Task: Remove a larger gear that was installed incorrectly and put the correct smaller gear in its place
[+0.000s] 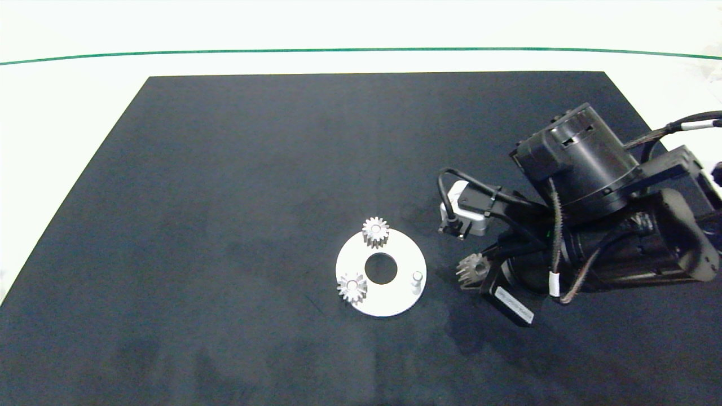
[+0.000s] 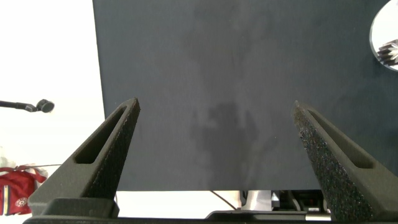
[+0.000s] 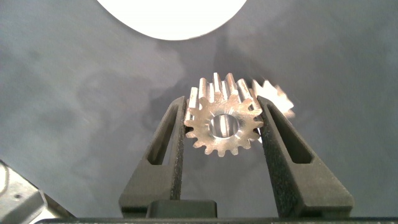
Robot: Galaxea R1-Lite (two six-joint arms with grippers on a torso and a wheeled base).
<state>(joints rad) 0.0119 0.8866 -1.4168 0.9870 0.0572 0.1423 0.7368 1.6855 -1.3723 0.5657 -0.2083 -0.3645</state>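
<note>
Smaller gear in right claw — beside plate

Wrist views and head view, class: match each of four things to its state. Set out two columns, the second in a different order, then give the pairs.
1. gear
2. peg
3. left claw
4. disc

a. open over bare mat
b. empty, standing on the disc
c. clamped in the right claw
d. carries two gears

Pairs: 1-c, 2-b, 3-a, 4-d

Overhead head view; two close wrist views
</note>
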